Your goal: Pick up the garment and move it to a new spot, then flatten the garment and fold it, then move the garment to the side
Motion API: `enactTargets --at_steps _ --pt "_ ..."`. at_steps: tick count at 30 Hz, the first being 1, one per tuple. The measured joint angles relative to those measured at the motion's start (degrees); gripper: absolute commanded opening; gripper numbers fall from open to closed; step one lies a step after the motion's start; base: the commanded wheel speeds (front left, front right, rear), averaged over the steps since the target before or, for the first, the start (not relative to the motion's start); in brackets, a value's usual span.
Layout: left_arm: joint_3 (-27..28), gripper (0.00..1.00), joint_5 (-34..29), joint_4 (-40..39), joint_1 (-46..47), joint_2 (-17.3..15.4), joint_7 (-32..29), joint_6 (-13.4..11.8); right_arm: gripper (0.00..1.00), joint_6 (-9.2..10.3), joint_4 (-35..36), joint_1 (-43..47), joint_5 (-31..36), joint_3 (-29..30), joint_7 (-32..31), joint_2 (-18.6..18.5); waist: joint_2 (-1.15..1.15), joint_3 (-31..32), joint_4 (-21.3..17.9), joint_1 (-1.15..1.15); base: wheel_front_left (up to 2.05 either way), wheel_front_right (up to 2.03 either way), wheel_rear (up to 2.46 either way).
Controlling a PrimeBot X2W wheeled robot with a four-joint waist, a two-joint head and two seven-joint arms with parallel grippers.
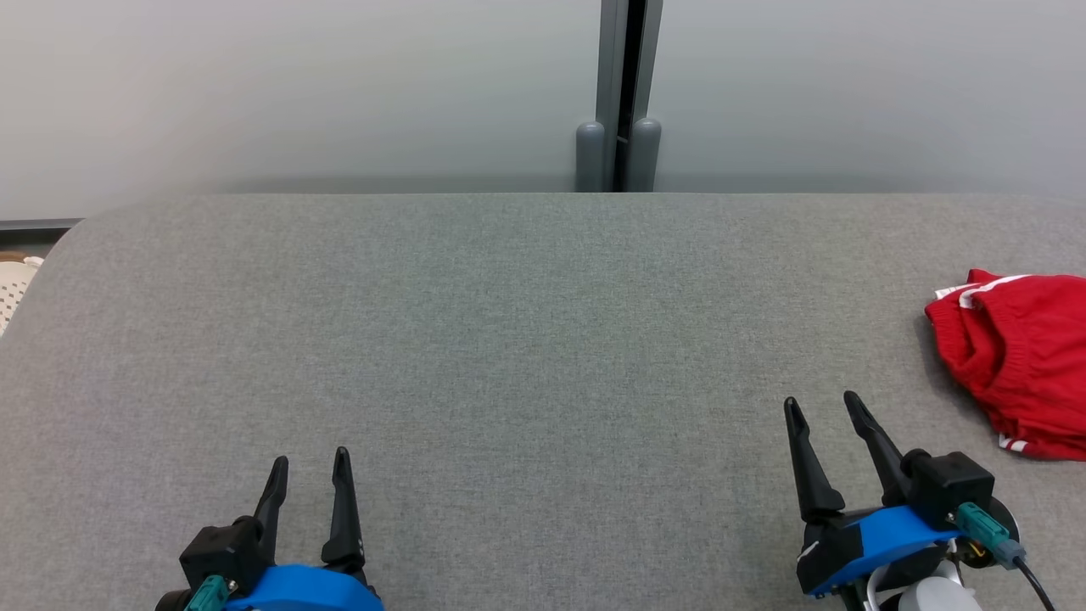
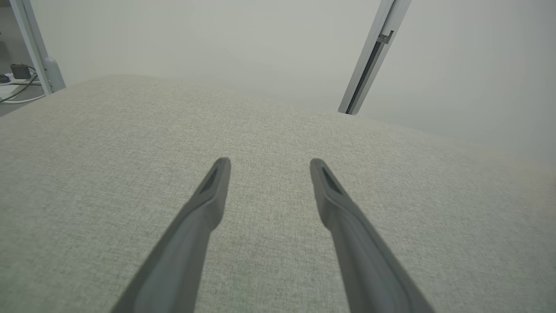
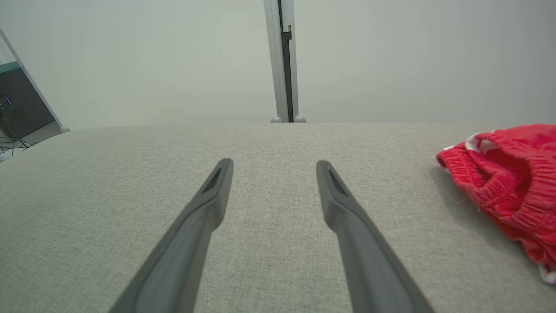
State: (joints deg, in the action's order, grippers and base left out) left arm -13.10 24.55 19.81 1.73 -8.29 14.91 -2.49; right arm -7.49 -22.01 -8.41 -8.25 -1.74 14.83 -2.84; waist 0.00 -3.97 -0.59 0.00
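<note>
— Off to the robot's right, the red garment [image 1: 1018,365] is lying bunched on the grey cloth surface [image 1: 509,339], running past the head view's edge.
— Which arm is sitting nearer?
— The right gripper [image 1: 821,400]; the garment is lying just outboard of it, slightly ahead. The left gripper [image 1: 310,458] is sitting well apart. Both are standing with fingers spread wide, holding nothing.

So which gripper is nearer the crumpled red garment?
Right. The right gripper, open, sits close to the crumpled red garment, which lies to its right, untouched; the left gripper, open, is far across the grey fabric surface.
</note>
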Motion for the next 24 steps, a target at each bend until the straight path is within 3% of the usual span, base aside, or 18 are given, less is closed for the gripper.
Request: enactTargets --at_steps 4,5,10,24 --pt "0.03 1.00 0.02 -0.38 -0.01 0.01 0.01 0.34 1.00 0.00 -0.36 -0.03 -0.16 -0.08 0.07 0.00 0.00 0.03 -0.20 0.00 0.00 0.00 0.00" --pt "0.01 0.00 0.02 -0.38 -0.02 0.03 0.04 0.47 0.00 0.00 -0.53 -0.01 -0.16 -0.08 0.04 0.02 0.00 0.03 -0.24 0.00 0.00 0.00 0.00" --pt "-0.44 0.00 0.52 1.72 -1.57 0.40 -0.33 0.51 0.00 0.00 -2.87 1.01 -0.69 -0.01 -0.56 0.13 0.00 0.06 -0.24 0.00 0.00 0.00 0.00" --pt "3.32 0.00 13.52 0.69 -1.38 1.35 -4.53 2.12 0.00 0.00 -1.03 1.13 -16.66 1.53 -4.53 0.16 0.00 0.52 -0.14 0.01 0.00 0.00 0.00"
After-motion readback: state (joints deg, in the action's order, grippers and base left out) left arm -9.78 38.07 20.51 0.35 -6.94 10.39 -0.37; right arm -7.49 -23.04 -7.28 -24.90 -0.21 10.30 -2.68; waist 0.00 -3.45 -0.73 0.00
